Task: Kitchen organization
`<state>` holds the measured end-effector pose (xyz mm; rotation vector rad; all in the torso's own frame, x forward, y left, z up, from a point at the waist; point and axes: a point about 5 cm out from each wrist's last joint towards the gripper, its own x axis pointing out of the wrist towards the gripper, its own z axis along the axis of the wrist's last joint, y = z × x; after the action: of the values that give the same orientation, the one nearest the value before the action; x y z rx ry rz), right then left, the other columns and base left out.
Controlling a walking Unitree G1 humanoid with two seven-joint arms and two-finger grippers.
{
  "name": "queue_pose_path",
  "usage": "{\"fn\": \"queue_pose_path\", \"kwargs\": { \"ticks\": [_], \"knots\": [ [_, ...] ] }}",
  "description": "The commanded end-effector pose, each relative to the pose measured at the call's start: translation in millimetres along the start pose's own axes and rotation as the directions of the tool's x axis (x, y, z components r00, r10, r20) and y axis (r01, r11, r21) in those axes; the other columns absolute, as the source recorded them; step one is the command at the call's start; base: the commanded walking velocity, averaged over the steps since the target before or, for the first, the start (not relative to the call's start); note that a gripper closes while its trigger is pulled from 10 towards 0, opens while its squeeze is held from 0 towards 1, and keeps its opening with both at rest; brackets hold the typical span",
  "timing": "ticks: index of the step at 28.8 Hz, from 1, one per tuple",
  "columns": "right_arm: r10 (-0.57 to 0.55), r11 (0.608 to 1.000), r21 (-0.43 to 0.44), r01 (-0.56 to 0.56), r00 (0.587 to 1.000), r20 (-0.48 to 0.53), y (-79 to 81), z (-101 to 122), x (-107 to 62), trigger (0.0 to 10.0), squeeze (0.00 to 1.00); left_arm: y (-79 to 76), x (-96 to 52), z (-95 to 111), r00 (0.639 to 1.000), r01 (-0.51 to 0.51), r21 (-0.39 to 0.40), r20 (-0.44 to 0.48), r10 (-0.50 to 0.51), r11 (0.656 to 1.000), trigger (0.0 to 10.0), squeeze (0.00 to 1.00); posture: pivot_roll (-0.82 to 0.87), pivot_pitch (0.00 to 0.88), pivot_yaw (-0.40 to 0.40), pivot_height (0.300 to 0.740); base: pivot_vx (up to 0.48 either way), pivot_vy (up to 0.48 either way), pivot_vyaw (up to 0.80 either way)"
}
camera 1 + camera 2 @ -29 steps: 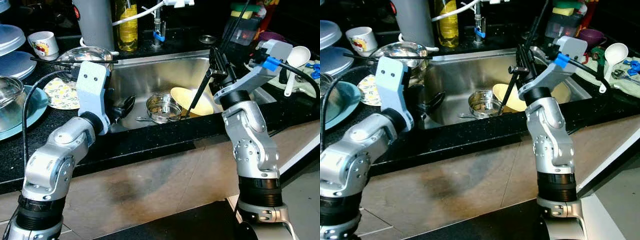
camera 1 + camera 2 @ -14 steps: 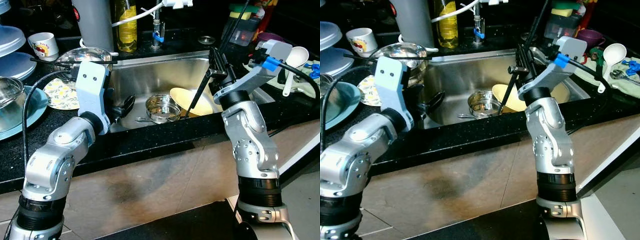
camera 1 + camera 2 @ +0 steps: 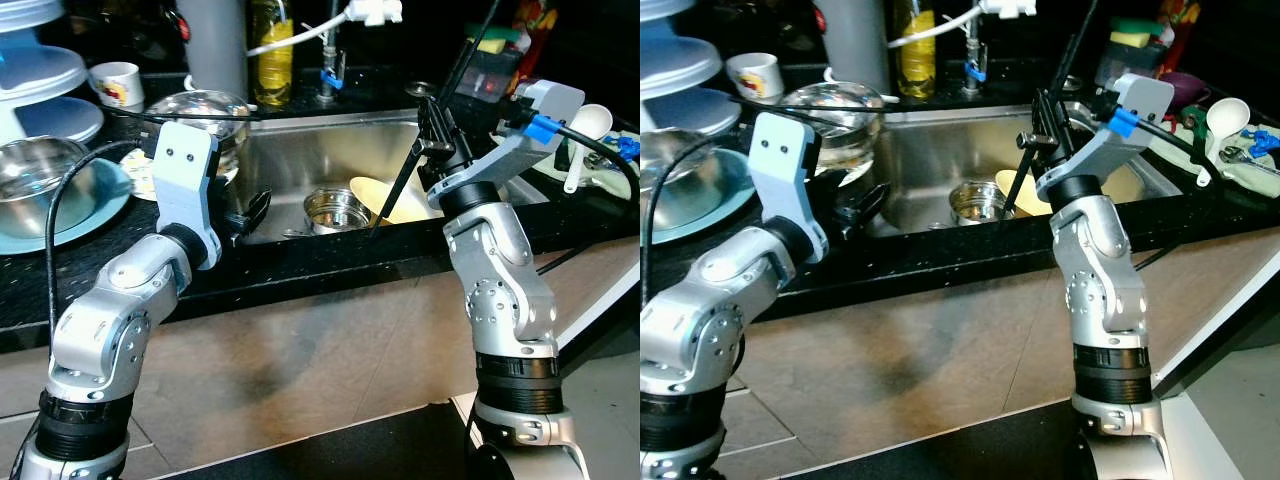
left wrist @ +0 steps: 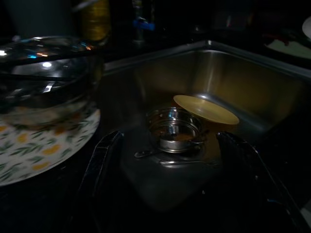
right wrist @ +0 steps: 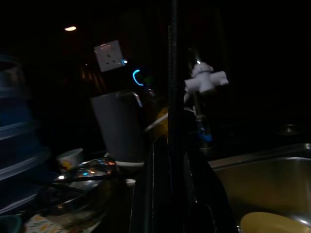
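Over the steel sink's (image 3: 330,140) left edge my left tool (image 4: 170,160) hangs, fingers apart; a small round steel bowl (image 3: 335,207) and yellow plate (image 3: 400,200) lie inside; my right tool (image 3: 432,130) hovers, fingers together.

Steel pot (image 3: 335,207) in sink (image 3: 330,140), plate (image 3: 395,200) right of it

steel pot (image 3: 334,207), yellow plate (image 3: 392,199) crowd sink (image 3: 330,150)
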<state>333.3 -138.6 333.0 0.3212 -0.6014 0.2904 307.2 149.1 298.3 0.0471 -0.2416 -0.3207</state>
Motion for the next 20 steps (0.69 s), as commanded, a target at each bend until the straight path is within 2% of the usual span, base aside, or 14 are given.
{"fn": "queue_pose_path", "kwargs": {
  "ticks": [1,20],
  "knots": [
    [-0.004,1.0,-0.006,0.004,1.0,0.021,-1.4,2.7,-0.7,10.0,0.0,-1.9,-0.9,0.9,1.0,0.006,-0.004,0.006,-0.006,1.0,10.0,0.0,-0.03,0.137,-0.043,0.74,0.0,0.0,0.0],
    [-0.004,1.0,0.01,0.004,1.0,0.017,-1.4,1.8,-1.8,10.0,0.0,-2.6,-0.5,1.2,1.0,0.015,0.02,-0.004,-0.015,1.0,10.0,0.0,-0.03,0.136,-0.042,0.74,0.0,0.0,0.0]
  ]
}}
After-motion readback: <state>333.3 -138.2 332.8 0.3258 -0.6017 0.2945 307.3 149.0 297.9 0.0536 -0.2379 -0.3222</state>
